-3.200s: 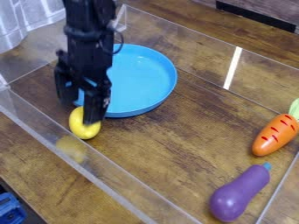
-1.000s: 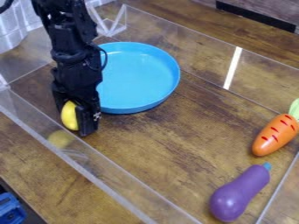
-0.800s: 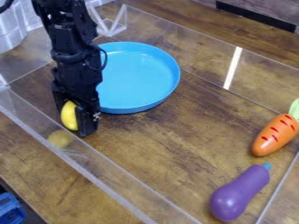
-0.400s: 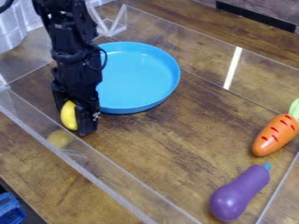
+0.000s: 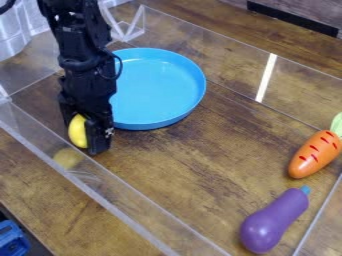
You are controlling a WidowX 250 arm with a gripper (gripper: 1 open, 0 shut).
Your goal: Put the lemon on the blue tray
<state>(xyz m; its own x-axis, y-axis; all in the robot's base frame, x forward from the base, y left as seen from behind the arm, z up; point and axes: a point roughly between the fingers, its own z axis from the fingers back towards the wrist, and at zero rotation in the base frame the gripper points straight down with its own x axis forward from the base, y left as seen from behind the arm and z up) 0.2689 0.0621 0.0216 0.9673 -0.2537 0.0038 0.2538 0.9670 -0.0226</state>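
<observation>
In the camera view, my black gripper (image 5: 88,135) is clamped on the small smooth yellow toy lemon (image 5: 82,131), pointing straight down near the wooden table's (image 5: 201,160) left edge. I hold it just beside the big round blue plastic tray (image 5: 167,85), ready to carry it over the raised rim.

Dark wood-grain tabletop (image 5: 201,170), clear plastic walls (image 5: 54,140) around it, bright light streak (image 5: 267,75)
</observation>
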